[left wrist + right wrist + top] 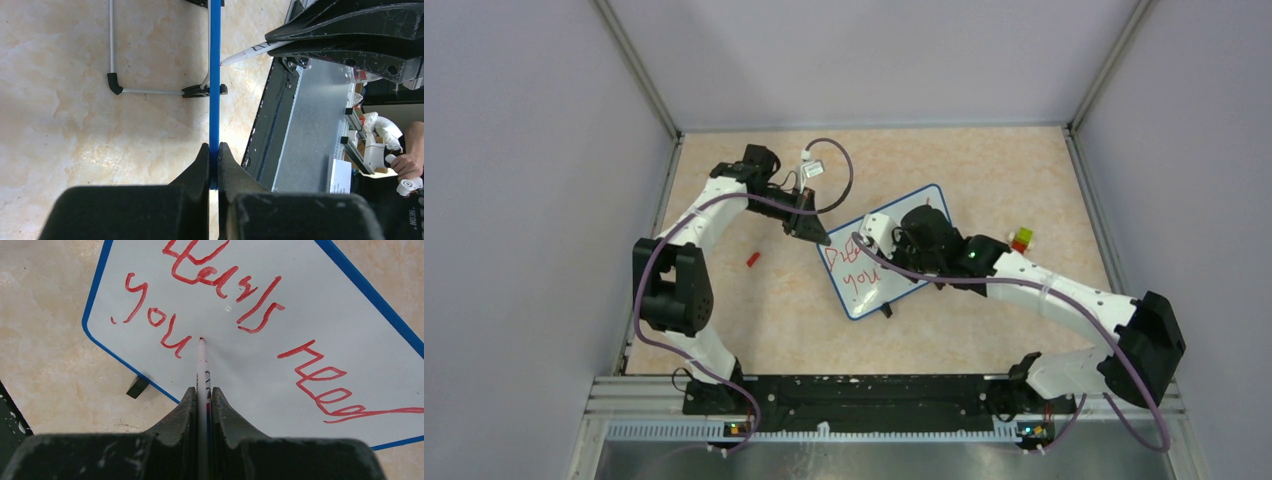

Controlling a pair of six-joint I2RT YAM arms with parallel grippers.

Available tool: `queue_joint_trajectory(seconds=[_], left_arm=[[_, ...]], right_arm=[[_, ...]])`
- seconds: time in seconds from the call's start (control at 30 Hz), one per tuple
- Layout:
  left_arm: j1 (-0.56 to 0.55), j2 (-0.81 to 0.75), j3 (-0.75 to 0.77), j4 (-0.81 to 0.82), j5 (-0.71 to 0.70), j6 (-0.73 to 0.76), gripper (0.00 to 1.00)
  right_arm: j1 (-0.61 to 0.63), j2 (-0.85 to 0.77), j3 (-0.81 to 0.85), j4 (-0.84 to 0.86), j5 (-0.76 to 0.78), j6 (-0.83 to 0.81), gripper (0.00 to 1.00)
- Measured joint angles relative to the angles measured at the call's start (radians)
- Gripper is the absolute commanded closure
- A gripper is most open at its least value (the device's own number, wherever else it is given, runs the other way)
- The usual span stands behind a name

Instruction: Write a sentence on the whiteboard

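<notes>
The whiteboard (pixel 930 200), white with a blue rim, lies tilted at the table's middle. My left gripper (pixel 814 235) is shut on its upper left edge; in the left wrist view the jaws (pixel 214 150) pinch the blue rim (pixel 215 75) edge-on. The red sentence (pixel 220 282) reads roughly "Dreams need" on one line and "you" on a second line (pixel 860 280). My right gripper (pixel 902 250) is over the board, shut (pixel 202 390) on a white marker (pixel 202 365). Its red tip touches or nearly touches the board just right of "you".
A small red cap (pixel 751 259) lies on the table left of the board. A small green, yellow and red object (pixel 1021 239) sits to the board's right. The board's black foot (pixel 137 386) and wire stand (pixel 150 91) show. Grey walls enclose the table.
</notes>
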Motion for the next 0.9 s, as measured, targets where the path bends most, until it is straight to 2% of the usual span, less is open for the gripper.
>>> queue_joint_trajectory(seconds=[0.57,0.9], left_arm=[[0.0,0.0,0.0,0.0,-0.005,0.0,1.0],[0.0,0.0,0.0,0.001,-0.004,0.0,1.0]], right_arm=[[-0.01,-0.014,-0.074,0.002,-0.017,-0.008,1.0],[-0.01,-0.008,-0.062,-0.009,-0.022,-0.006,1.0]])
